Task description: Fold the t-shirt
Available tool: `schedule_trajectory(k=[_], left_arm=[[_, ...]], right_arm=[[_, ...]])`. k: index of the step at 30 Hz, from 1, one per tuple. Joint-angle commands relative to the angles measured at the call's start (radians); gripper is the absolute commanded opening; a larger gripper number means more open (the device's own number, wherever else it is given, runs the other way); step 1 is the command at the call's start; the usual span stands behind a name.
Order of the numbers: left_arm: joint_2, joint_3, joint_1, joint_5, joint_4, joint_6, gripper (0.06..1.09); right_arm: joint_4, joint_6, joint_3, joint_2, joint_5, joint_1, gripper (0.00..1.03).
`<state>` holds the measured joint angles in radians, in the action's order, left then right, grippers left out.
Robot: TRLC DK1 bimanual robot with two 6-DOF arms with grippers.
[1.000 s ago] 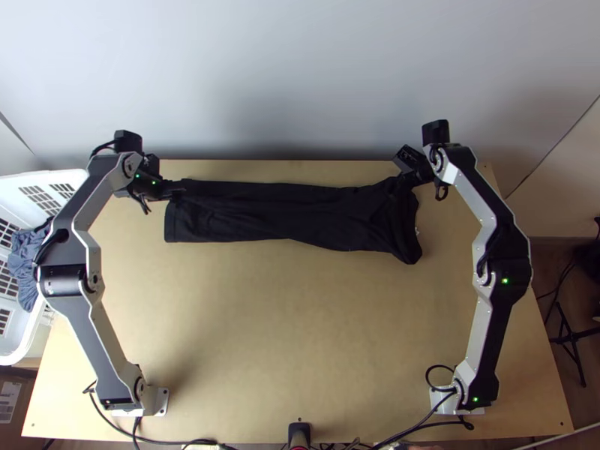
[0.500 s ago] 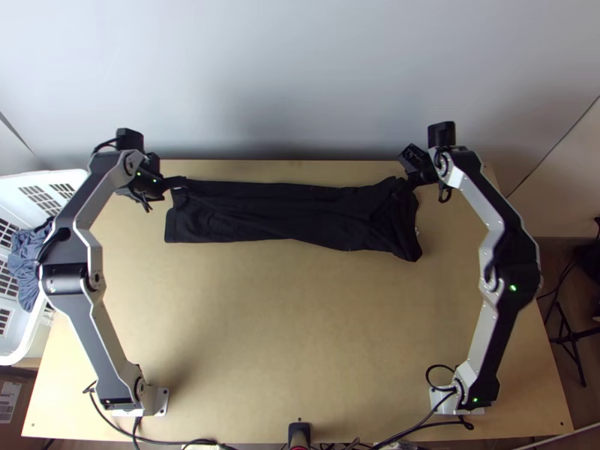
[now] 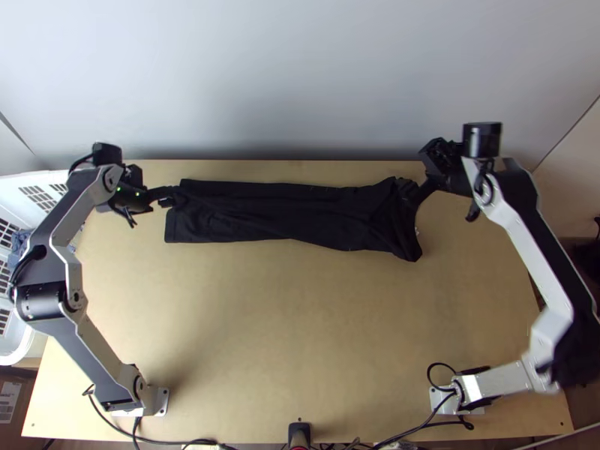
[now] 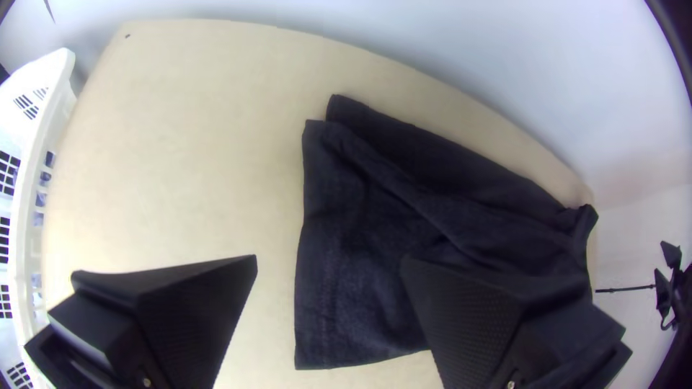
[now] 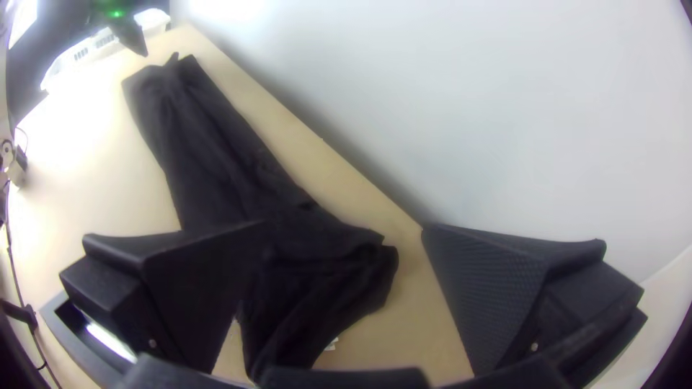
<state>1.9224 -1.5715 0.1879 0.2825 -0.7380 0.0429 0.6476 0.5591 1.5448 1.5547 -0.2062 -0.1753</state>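
A black t-shirt point(image 3: 285, 216) lies as a long folded strip along the table's far edge, with a loose wrinkled right end. My left gripper point(image 3: 163, 198) is at the strip's left end, and my right gripper point(image 3: 421, 187) at its right end. In the left wrist view the left gripper point(image 4: 330, 258) is open, one finger over the black cloth point(image 4: 353, 252) and the other over bare wood. The right wrist view has the right gripper point(image 5: 346, 225) open above the bunched end of the shirt point(image 5: 310, 266), nothing held between its fingers.
A white laundry basket point(image 3: 34, 346) with blue-grey cloth stands off the table's left side. A pale wall point(image 3: 300, 82) rises behind the far edge. Bare wood point(image 3: 292, 322) spreads in front of the shirt, with cables along the near edge.
My right arm has swung outward to the right, its gripper drawing back from the shirt's end. My left gripper has shifted slightly left. The shirt lies almost unchanged.
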Motion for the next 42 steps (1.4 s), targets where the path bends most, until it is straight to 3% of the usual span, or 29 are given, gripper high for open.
schedule_trajectory(k=[1, 9, 29, 32, 37, 38, 42], left_arm=[[-0.02, 0.113, 0.045, 0.135, 0.103, 0.058, 1.04], [0.058, 0.099, 0.042, 0.207, 0.155, 0.11, 1.04], [0.17, 0.033, 0.01, 0.327, 0.163, 0.161, 1.03], [0.162, 0.03, 0.01, 0.374, 0.163, 0.184, 0.85], [0.155, 0.03, 0.007, 0.449, 0.163, 0.219, 0.15], [0.155, 0.031, 0.007, 0.455, 0.158, 0.218, 0.1], [0.135, 0.031, 0.015, 0.466, 0.143, 0.226, 0.1]], right_arm=[[0.034, -0.031, -0.031, -0.185, -0.004, -0.053, 0.99], [0.155, -0.036, 0.078, -0.186, -0.002, -0.078, 0.99], [0.199, -0.087, 0.066, -0.242, 0.027, -0.101, 0.99], [0.199, -0.09, 0.049, -0.251, 0.028, -0.101, 0.99], [0.199, -0.105, 0.011, -0.266, 0.028, -0.112, 0.99], [0.199, -0.108, 0.003, -0.269, 0.028, -0.115, 0.99], [0.199, -0.11, -0.02, -0.283, 0.03, -0.119, 0.99]])
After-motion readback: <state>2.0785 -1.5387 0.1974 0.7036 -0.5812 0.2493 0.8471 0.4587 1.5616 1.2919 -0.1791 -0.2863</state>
